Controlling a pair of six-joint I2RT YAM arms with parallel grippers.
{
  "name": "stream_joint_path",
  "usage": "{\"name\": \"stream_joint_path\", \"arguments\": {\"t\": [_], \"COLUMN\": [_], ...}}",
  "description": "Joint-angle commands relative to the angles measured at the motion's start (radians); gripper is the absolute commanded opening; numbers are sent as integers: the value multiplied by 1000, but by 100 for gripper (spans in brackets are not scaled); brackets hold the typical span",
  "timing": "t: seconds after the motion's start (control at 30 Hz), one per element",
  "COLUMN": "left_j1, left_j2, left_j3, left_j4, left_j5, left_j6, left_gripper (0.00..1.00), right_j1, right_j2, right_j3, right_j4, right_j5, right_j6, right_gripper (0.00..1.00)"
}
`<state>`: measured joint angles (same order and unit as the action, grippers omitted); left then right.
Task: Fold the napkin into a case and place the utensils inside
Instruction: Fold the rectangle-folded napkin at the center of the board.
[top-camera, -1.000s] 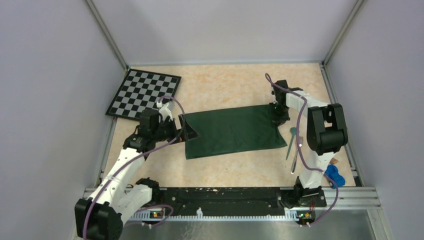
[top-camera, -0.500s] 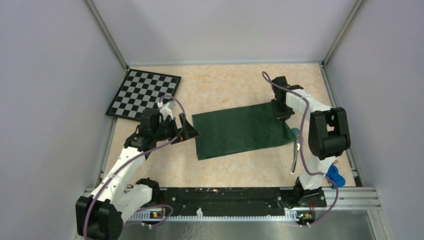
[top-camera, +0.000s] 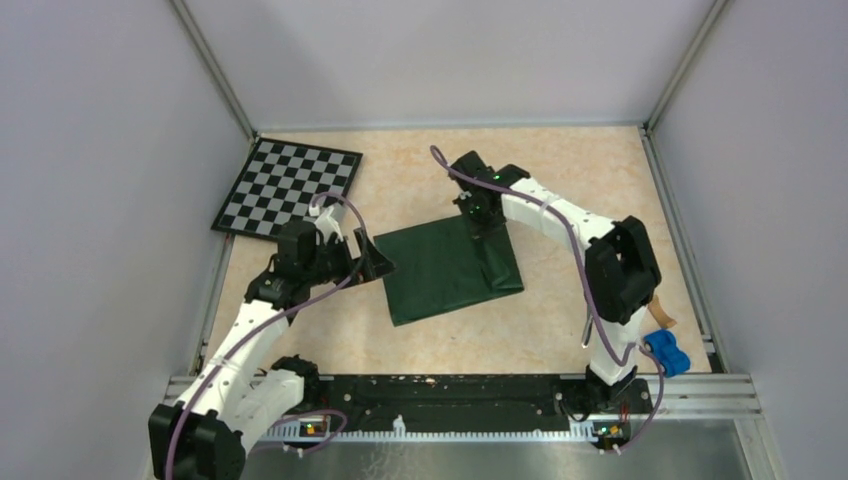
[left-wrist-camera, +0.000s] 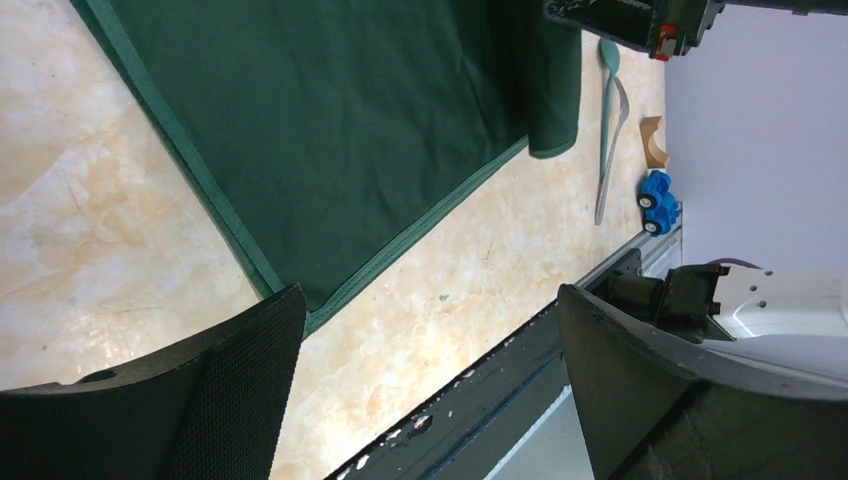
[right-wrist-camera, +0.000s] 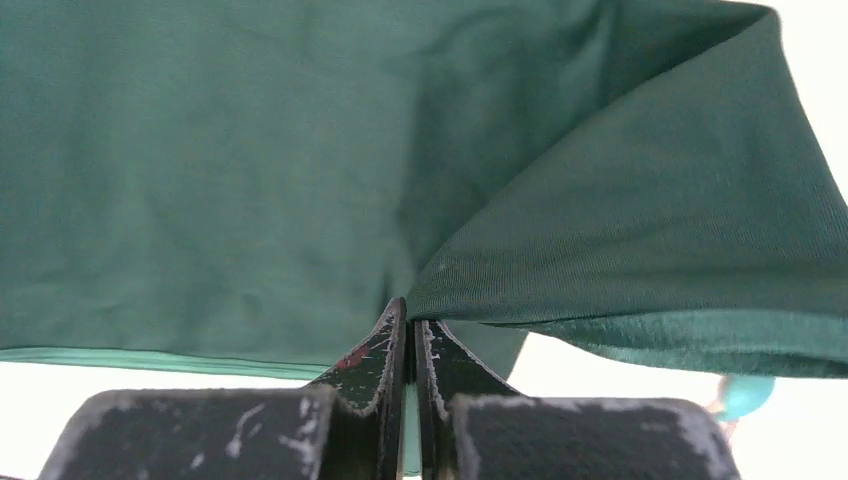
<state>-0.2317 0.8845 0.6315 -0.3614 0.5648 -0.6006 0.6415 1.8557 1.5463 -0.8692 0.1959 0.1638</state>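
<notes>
"The napkin (top-camera: 445, 270), where is it?"
"Its edge is pinched in the right gripper (right-wrist-camera: 410, 310), the rest draped below it."
"And the left gripper (left-wrist-camera: 428, 300)?"
"Spread wide, empty, napkin just ahead."

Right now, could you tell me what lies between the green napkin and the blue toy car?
The utensils lie on the tabletop between the napkin and the blue toy car; the left wrist view shows this.

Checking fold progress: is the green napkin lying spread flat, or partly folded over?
Partly folded: the right gripper, shut on the napkin, holds its right part doubled over the rest, which lies flat.
</notes>
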Motion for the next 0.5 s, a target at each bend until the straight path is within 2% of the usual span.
{"name": "stream_joint_path", "arguments": {"t": [0.0,0.17,0.3,0.47], "left_j1": [0,2,3,3], "left_j2": [-34,-98,-160,-198], "left_j3": [-2,-7,-35,-80], "left_j4": [-27,-69,-76,-45], "left_j5": [-64,-196,-292,-314], "left_j6": [4,-13,-45,-80], "left_gripper": [99,99,99,99], "right_j1": [59,109,157,185], "right_j2": [78,126,158,192], "right_j3": [114,157,207,252], "right_j4": [-39,6,8,14], "right_j5": [-145,-307,-361,-406], "right_j6": [108,152,152,184], "right_gripper": [0,0,0,0]}}
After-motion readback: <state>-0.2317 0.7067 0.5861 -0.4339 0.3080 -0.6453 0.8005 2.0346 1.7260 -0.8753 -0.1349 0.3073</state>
